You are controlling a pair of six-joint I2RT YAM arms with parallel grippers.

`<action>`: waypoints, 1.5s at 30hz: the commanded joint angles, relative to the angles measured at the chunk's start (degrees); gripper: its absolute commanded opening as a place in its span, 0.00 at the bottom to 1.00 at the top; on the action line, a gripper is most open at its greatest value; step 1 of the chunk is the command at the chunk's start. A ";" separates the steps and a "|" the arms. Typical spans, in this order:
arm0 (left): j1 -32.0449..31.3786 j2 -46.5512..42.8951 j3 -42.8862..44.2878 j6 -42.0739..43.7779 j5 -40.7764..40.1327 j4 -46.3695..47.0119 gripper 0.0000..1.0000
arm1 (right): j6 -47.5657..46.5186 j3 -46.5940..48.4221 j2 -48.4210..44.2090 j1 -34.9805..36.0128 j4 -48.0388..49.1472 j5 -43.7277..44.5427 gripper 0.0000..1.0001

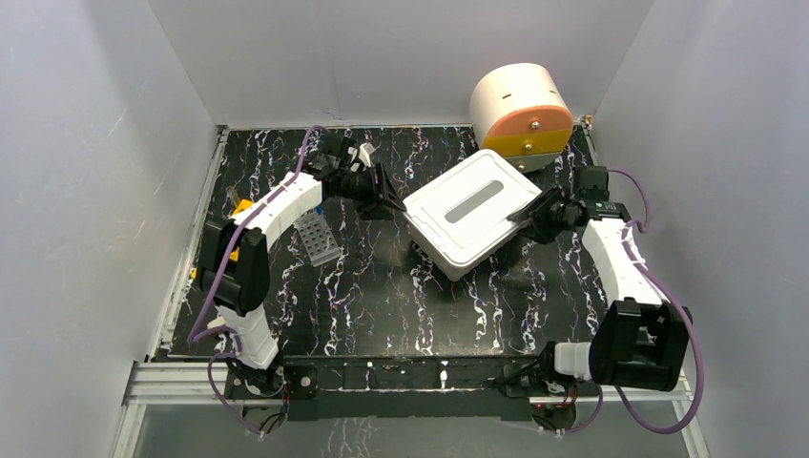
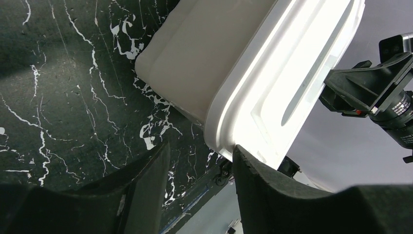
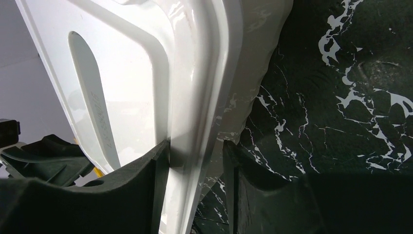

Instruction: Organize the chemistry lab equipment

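A white lidded box (image 1: 472, 212) sits tilted in the middle of the table. My left gripper (image 1: 391, 196) is open at its left corner. In the left wrist view (image 2: 200, 161), one finger touches the corner of the box lid (image 2: 272, 73) and nothing is between the jaws. My right gripper (image 1: 530, 212) is open at the right corner. In the right wrist view (image 3: 195, 156), its jaws straddle the lid rim (image 3: 209, 97): one finger rests on the lid top, the other stands slightly off the box wall. A grey tube rack (image 1: 318, 239) lies by the left arm. Other items, yellow and blue, are partly in view there.
A white and orange cylinder (image 1: 522, 113) stands at the back right corner, close behind the box. A small yellow object (image 1: 242, 205) lies at the left edge behind the left arm. Grey walls close in the black marbled table (image 1: 401, 296) on three sides.
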 commanded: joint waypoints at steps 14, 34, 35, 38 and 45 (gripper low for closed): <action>-0.11 2.32 4.81 4.49 -6.92 -7.64 0.59 | -10.70 7.77 4.03 1.66 -4.15 7.95 0.57; -0.03 -27.85 6.25 11.76 -39.61 -21.62 0.98 | -31.69 26.59 -10.93 1.75 -16.73 16.95 0.99; -0.03 -30.24 5.28 11.74 -41.30 -22.17 0.98 | -32.42 26.60 -12.13 1.75 -16.99 17.51 0.99; -0.11 -37.06 3.36 8.54 -46.28 -25.83 0.98 | -33.44 28.96 -13.96 1.75 -19.42 18.98 0.99; -0.15 -49.15 4.99 9.76 -50.91 -31.26 0.98 | -32.30 28.67 -21.30 1.75 -20.62 25.02 0.99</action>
